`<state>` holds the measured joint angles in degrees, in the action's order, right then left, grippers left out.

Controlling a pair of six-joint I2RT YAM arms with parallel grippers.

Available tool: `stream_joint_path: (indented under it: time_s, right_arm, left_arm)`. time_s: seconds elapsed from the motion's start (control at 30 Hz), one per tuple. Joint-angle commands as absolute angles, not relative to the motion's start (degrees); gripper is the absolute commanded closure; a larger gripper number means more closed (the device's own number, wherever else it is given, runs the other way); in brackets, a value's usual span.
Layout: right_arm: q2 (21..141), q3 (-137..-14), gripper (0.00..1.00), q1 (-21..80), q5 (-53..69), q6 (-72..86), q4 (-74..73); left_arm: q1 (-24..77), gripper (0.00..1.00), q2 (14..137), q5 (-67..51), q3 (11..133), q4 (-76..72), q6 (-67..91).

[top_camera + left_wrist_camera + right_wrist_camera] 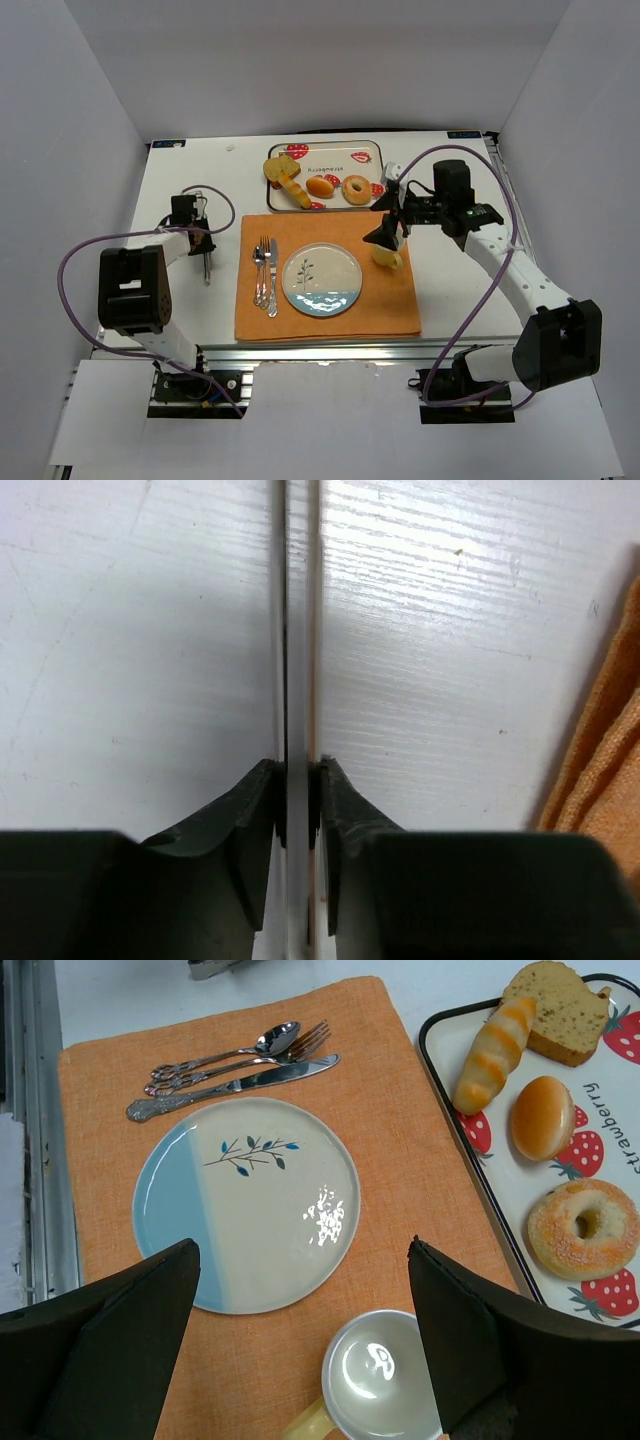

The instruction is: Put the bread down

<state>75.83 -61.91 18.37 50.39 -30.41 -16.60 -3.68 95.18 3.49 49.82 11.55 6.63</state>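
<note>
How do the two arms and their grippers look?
The left arm and right arm: white links, black joint blocks, a purple cable looping along each. The left gripper and right gripper: black, wedge-shaped fingers.

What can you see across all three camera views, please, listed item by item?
table: 1, white, under everything
tray: 1, white with strawberry print, far middle
bagel: 1, golden, tray's right end
bun: 1, orange, left of bagel
striped roll: 1, tan, on tray
bread slice: 1, brown, tray's left end
placemat: 1, orange, in front of tray
plate: 1, white and blue, mid-placemat
spoon: 1, silver, left of plate
fork: 1, silver, beside spoon
knife: 1, silver, nearest plate
cup: 1, yellow, right of plate
tongs: 1, silvery, left of placemat
left end effector: black, shut on tongs
right end effector: black, open above cup
</note>
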Motion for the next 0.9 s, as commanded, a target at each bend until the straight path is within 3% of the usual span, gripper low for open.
stream_joint_path:
  time_s: [0.0,0.07,0.17,0.33,0.47,0.7,0.87]
  right_arm:
    - [74.27,-61.7,0.11,17.49,50.19,-30.06,-15.47]
    - [74.35,-61.7,0.11,16.88,50.1,-30.15,-15.38]
    - [74.09,-62.14,0.11,15.47,50.1,-30.06,-15.03]
    - [74.35,-63.01,0.11,13.1,50.1,-30.41,-14.24]
    - [75.06,-63.46,0.11,11.25,50.89,-29.62,-13.36]
    - [75.41,-62.93,0.11,8.44,51.76,-29.44,-11.16]
    - [74.88,-62.05,0.11,7.21,52.38,-29.35,-10.9]
  left_arm:
    - [-3.95,0.75,95.46,0.35,46.67,12.83,7.03]
    - [-3.87,0.89,92.21,0.09,46.93,13.09,8.17]
    - [-3.52,0.93,84.65,-5.08,51.48,14.76,14.12]
    - [-0.88,0.82,77.61,-15.1,56.25,12.15,27.48]
    - [9.63,0.73,75.32,-17.23,56.43,5.92,37.85]
    - [19.24,0.66,81.55,-19.16,59.41,0.0,46.75]
    - [22.84,0.55,87.09,-18.46,63.45,-2.81,49.21]
